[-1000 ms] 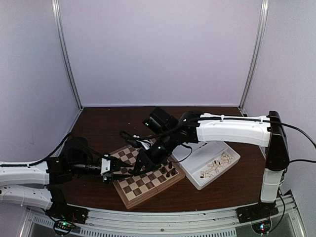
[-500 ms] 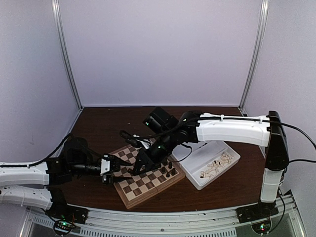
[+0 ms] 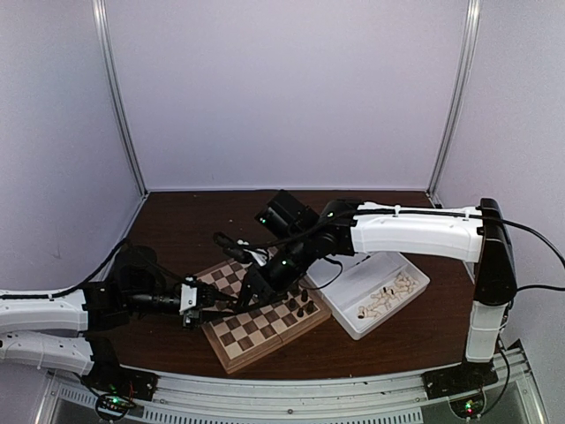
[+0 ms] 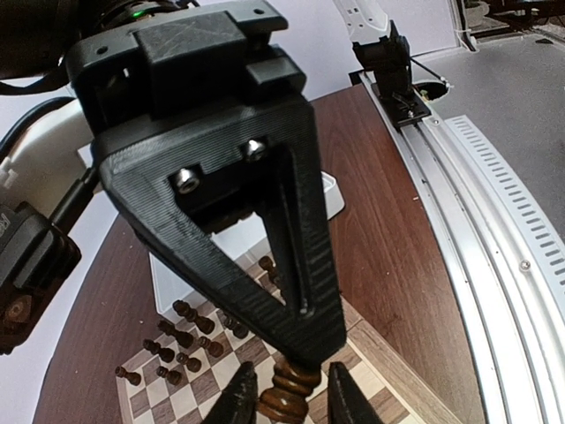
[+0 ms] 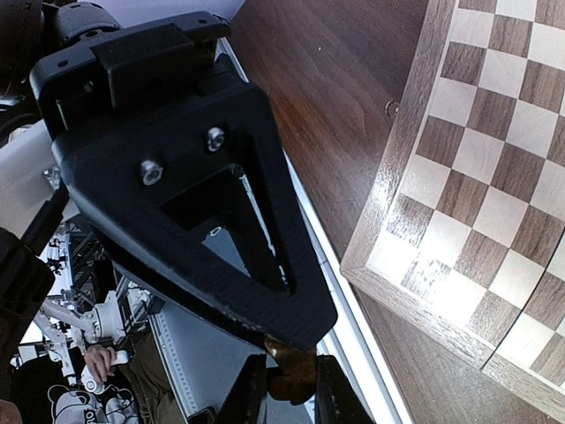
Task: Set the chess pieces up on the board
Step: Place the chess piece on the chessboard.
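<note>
L wrist cam: my L claw (image 4: 290,405) is closing on the sides of a ribbed brown piece (image 4: 287,393), w/ dark pcs (image 4: 181,340) clustered on the board (image 4: 199,389) behind. That ribbing shows in no other view

R wrist cam: my R claw (image 5: 284,399) is clamped on that same piece from the other end. This view alone gives a close look at the board's pale border, its corner and bare squares

Top cam: both claws meet tip to tip at the board's left edge, but the piece btwn them is too small to tell there. Only here is the whole tray (image 3: 349,287) seen, on the counter (image 3: 185,230) just right of the board, w/ cream pcs (image 3: 384,299) in its right compartment
</note>
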`<state>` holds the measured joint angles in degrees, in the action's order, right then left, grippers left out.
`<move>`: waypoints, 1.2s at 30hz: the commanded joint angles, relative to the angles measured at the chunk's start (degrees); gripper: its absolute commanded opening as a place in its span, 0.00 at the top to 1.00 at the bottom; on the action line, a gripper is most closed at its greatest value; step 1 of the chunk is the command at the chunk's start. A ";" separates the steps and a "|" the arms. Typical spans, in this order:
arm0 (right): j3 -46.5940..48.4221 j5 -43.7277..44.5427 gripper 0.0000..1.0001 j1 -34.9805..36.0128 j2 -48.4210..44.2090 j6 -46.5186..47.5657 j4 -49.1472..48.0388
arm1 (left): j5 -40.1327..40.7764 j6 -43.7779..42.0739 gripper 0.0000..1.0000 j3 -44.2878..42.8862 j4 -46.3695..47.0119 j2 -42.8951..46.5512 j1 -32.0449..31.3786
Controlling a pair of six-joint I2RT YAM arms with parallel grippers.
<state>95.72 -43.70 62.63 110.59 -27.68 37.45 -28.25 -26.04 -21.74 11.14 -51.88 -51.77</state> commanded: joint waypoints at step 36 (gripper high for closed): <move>-16.72 14.95 0.51 -2.14 -13.95 -19.80 -25.97 | 8.47 29.08 0.89 4.51 28.69 -5.08 -0.26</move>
<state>80.12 -32.73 60.71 97.67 -42.44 15.33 -20.47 -0.45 -17.15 32.67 -56.69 -51.77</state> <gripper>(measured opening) 0.493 0.161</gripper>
